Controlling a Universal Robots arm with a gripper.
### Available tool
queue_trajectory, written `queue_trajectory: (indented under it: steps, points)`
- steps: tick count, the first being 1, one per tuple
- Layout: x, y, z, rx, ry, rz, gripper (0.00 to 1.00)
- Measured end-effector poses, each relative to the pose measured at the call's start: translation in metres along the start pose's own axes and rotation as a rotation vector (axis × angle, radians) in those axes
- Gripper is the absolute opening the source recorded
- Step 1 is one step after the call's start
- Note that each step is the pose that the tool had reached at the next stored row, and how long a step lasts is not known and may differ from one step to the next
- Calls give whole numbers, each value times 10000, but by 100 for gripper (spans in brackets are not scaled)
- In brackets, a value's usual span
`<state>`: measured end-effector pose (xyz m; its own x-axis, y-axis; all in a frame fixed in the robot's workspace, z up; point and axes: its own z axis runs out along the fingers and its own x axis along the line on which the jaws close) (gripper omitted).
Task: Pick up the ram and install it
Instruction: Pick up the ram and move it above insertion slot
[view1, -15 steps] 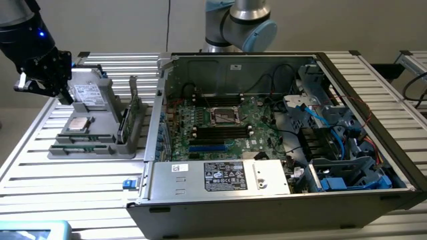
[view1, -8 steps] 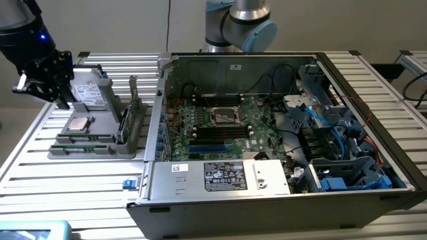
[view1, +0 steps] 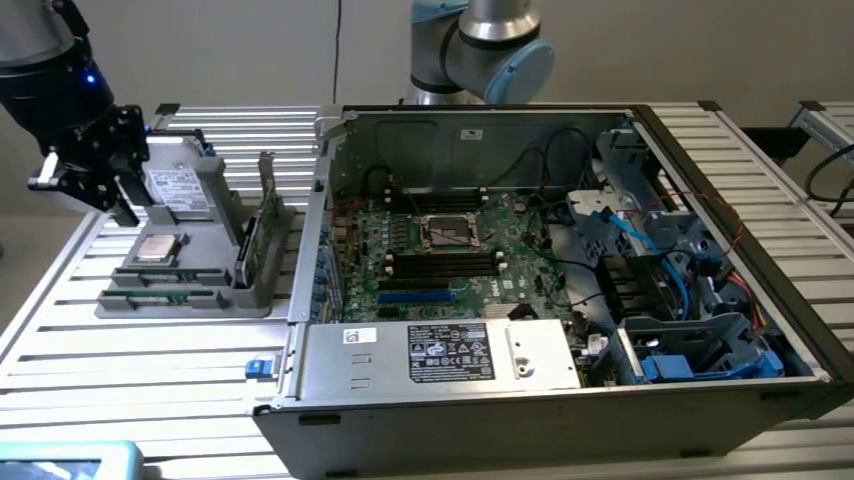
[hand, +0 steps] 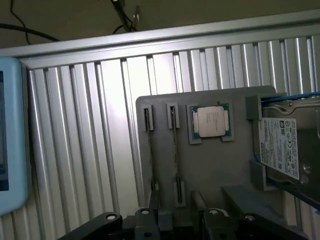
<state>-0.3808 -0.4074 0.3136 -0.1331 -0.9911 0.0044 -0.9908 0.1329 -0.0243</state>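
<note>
The black two-fingered gripper (view1: 91, 180) hangs above the far corner of the grey plastic parts tray (hand: 225, 165), its jaws spread apart with nothing between them. The ram (hand: 174, 150), a thin green circuit-board stick, stands on edge in a narrow slot of that tray. A second stick of the same kind (hand: 149, 150) sits in the slot just beside it, and the square silver processor chip (hand: 211, 122) lies in its pocket on the other side. That crowding is the main risk. A descent slightly off the slot's line could put a finger onto the slot wall, nudge the neighbouring stick, or scrape the chip. The ram offers only a slim top edge, so a shallow or skewed pinch may let it slip or tilt. A tilted stick would likely meet the long black memory slots (view1: 441, 263) on the green motherboard (view1: 521, 225) crookedly and jam instead of seating. The tall green expansion card (view1: 271, 215), upright at the tray's edge nearest the open grey computer case (view1: 400, 400), stands where a low carry could clip it. The loose cables inside the case could snag the arm.
</note>
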Motion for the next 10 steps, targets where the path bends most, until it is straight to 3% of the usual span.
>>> queue_trajectory:
  steps: [1, 10]
  points:
    - [2, 0, 13, 1, 4, -26, 38]
    - [21, 0, 137, -4, 46, -289, 38]
